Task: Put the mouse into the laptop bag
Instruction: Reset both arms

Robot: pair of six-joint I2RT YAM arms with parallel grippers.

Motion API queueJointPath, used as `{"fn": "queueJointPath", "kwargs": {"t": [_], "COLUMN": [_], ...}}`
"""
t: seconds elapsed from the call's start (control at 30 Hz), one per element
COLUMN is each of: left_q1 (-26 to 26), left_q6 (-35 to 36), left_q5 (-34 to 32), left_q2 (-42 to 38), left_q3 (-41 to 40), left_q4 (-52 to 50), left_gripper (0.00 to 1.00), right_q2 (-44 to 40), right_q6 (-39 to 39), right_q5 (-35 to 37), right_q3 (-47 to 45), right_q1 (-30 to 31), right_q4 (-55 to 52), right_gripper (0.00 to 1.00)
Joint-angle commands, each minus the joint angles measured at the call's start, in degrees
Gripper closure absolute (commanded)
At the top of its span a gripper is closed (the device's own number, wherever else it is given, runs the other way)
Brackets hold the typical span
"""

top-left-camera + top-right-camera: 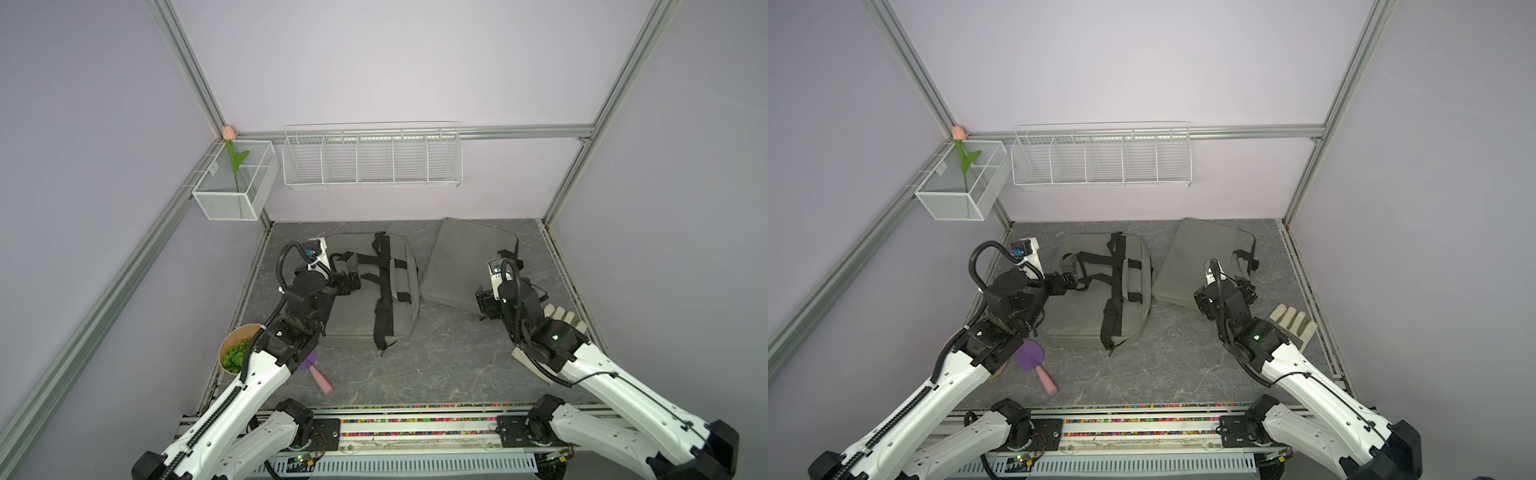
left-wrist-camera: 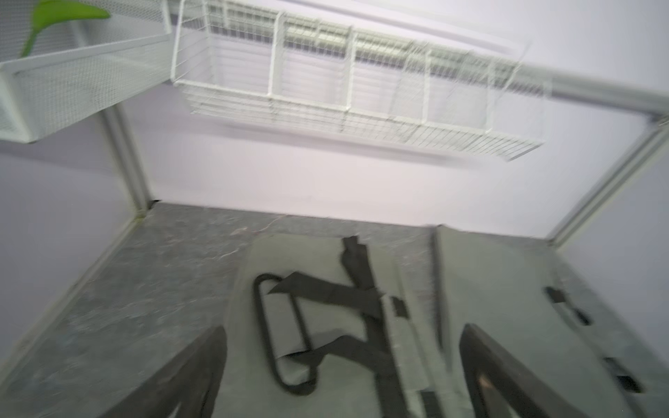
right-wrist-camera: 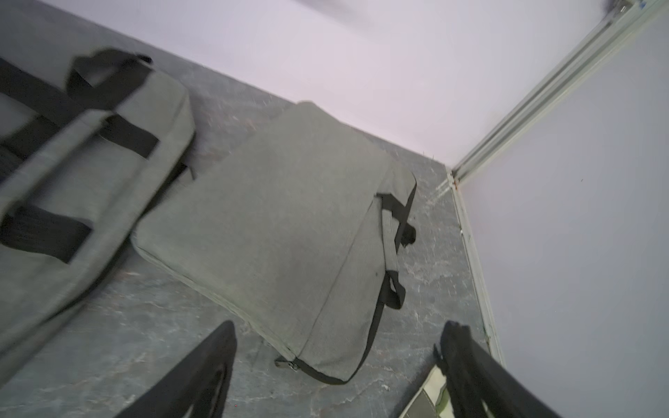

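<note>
My left claw (image 1: 351, 271) hangs over the left end of the strapped laptop bag (image 1: 357, 316), and in the left wrist view my two dark fingers (image 2: 197, 372) stand wide apart with nothing between them but the bag's grey cloth and a black strap loop (image 2: 286, 336); that view is blurred, yet the gap is plain. My right claw (image 1: 483, 308) hangs well above the near corner of the flat laptop bag (image 1: 461, 262), and its fingers (image 3: 210, 365) are also spread and hold nothing. A zip pull (image 3: 286, 362) lies at that corner, and a pale work glove (image 1: 561, 318) lies on the table just beside my right wrist. Both bags lie flat on the grey marbled table (image 1: 436, 365), side by side toward the back wall. The strapped one is on my left, with its black handles (image 1: 1115, 286) crossing its top face, and the flat one is on my right, its edge touching or very nearly touching its neighbour. The mouse does not show in any view, so I cannot tell where it is. Near my left forearm lie a purple trowel with a pink handle (image 1: 1034, 361) and a brown pot of green leaves (image 1: 235, 353). On the back wall hangs a white wire rack (image 1: 372, 158), and on the left wall a mesh basket (image 1: 232, 195) holding a pink tulip (image 1: 228, 133)
</note>
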Motion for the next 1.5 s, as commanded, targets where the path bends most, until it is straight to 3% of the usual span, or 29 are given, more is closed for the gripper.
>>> {"fn": "queueJointPath", "kwargs": {"t": [0.0, 0.23, 0.43, 0.5, 0.57, 0.7, 0.77, 0.8, 0.87, 0.93, 1.07, 1.47], "left_q1": [2.84, 9.59, 15.83, 16.75, 19.0, 26.53, 28.06, 28.09, 28.09, 28.04, 28.06, 28.03], "left_q6": [11.41, 11.24, 9.07, 11.04, 11.91, 6.44, 7.03, 7.1, 7.7, 8.42, 7.35, 7.43], "left_q5": [-8.75, -10.04, -2.81, 0.64, 1.79, 10.97, 14.59, 15.49, 16.99, 17.75, 16.23, 16.22], "left_q2": [0.87, 11.01, 23.86, 24.87, 28.95, 35.3, 37.25, 36.55, 36.25, 37.11, 36.96, 37.03], "left_q3": [-5.92, -11.93, -19.23, -16.34, -15.63, -16.51, -20.19, -20.74, -20.37, -20.41, -18.21, -18.32], "left_q4": [8.93, 19.39, 39.58, 35.05, 40.38, 46.89, 57.25, 56.65, 55.42, 57.25, 52.61, 53.04], "left_gripper": [0.0, 0.0, 0.01, 0.01, 0.01, 0.01, 0.0, 0.0, 0.0, 0.0, 0.0, 0.0], "right_q2": [0.95, 6.46, 17.61, 22.94, 26.72, 30.53, 31.16, 30.57, 35.39, 32.06, 33.07, 33.33], "right_q6": [-2.04, 1.59, 1.4, 1.21, -0.04, 3.02, 3.24, 2.96, 1.33, 0.6, 0.95, 0.87], "right_q5": [-5.73, -5.64, -4.12, -5.28, -6.46, -17.87, -21.71, -26.17, -29.21, -32.14, -33.15, -33.12], "right_q3": [-3.63, -11.58, -14.78, -15.5, -14.37, -14.59, -17.17, -18.63, -23.52, -23.31, -20.68, -20.85], "right_q1": [-5.76, -16.37, -21.85, -24.71, -26.24, -31.15, -32.71, -33.55, -33.92, -33.93, -34.36, -34.37], "right_q4": [9.7, 26.21, 38.05, 42.65, 45.72, 52.59, 58.31, 58.75, 74.54, 68.43, 65.08, 66.14], "right_gripper": [0.11, 0.11, 0.11, 0.11, 0.11, 0.11, 0.11, 0.11, 0.11, 0.11, 0.11, 0.11]}}
